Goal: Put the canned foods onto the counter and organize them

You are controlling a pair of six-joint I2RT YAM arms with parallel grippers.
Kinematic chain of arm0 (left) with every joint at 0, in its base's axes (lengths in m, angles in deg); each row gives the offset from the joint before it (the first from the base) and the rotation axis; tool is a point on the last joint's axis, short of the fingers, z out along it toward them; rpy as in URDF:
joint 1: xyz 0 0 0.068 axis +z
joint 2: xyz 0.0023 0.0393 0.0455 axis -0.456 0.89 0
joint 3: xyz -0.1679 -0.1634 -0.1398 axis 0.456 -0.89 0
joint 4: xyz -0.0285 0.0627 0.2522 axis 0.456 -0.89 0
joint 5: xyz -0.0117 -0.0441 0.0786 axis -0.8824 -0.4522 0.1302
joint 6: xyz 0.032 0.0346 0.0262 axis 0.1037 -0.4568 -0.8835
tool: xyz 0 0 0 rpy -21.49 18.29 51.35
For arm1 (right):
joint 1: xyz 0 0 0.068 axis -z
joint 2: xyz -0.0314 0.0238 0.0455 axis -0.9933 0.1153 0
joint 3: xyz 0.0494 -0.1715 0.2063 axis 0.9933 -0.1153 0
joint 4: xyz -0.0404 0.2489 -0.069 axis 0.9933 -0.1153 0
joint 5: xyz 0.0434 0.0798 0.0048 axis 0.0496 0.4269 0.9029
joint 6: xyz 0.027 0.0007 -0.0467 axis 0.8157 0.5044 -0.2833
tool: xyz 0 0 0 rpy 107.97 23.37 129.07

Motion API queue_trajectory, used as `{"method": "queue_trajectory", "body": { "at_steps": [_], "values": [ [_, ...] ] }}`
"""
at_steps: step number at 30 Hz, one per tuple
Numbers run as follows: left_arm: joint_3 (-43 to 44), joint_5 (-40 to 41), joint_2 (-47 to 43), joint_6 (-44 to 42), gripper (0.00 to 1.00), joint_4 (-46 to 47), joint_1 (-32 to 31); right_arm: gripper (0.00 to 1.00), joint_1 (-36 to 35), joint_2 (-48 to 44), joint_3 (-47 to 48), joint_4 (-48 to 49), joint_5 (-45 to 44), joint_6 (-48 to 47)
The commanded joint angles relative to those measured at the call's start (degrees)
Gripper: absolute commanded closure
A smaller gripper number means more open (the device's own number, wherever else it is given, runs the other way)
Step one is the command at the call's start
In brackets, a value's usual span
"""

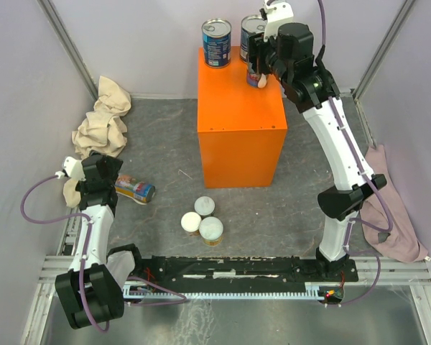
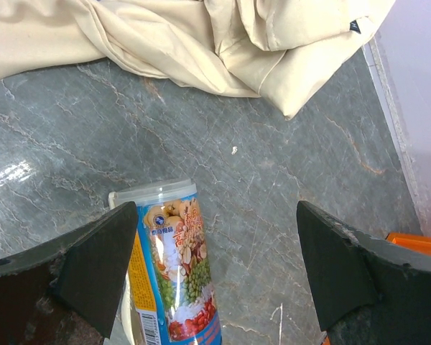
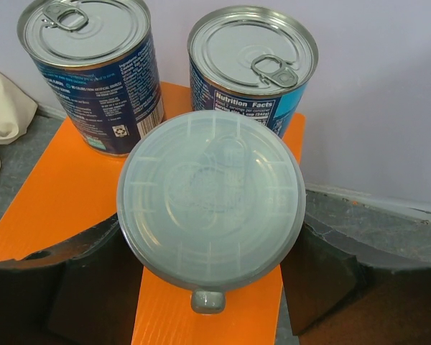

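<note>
The orange counter [image 1: 238, 129] stands mid-table, with two blue-labelled tins [image 1: 216, 42] [image 1: 251, 36] at its back edge. My right gripper [image 1: 256, 72] is shut on a pale-lidded can [image 3: 212, 208], held upright over the counter [image 3: 65, 194] just in front of the tins [image 3: 93, 65] [image 3: 255, 65]. Whether this can touches the top I cannot tell. My left gripper [image 2: 215, 266] is open low over a colourful can [image 2: 174, 266] lying on its side [image 1: 135, 190], close to the left finger [image 2: 93, 266]. Three white-lidded cans [image 1: 205, 205] [image 1: 192, 221] [image 1: 211, 229] stand on the floor in front of the counter.
A crumpled beige cloth [image 1: 104, 118] lies at the back left, near the lying can [image 2: 201, 36]. A pink cloth [image 1: 388, 208] lies by the right wall behind the right arm. The black rail [image 1: 237, 273] runs along the near edge. Walls close in three sides.
</note>
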Motion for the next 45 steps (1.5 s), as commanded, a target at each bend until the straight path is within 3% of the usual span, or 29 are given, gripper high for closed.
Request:
{"method": "queue_trajectory", "body": {
  "at_steps": [1,21,24,28,31,39,45],
  "values": [
    [0.47,-0.03,-0.34,-0.14,0.03,2.52,0.39,0.99,0.27,-4.11,5.59,7.14,-0.72,1.64],
    [0.54,-0.54,-0.08,-0.05,0.02,2.71,0.50,0.96,0.51,0.36,7.27,3.20,-0.18,3.38],
    [0.57,-0.75,0.09,0.10,0.02,2.70,0.66,0.84,0.53,0.26,6.30,3.36,-0.15,3.62],
    [0.56,-1.02,0.00,0.12,0.02,2.71,0.81,0.48,0.47,-0.86,2.90,5.20,-0.28,3.91],
    [0.56,-1.29,0.10,0.05,0.02,2.90,0.77,0.32,0.50,-1.04,2.16,5.47,-0.44,4.07],
    [0.57,-1.60,-0.12,-0.10,0.00,2.93,0.94,0.15,0.51,-0.35,2.16,5.11,-0.72,4.34],
    [0.56,-1.76,-0.13,-0.05,0.00,3.01,1.03,0.11,0.52,-1.45,0.49,5.91,-0.80,4.52]
  ]
}}
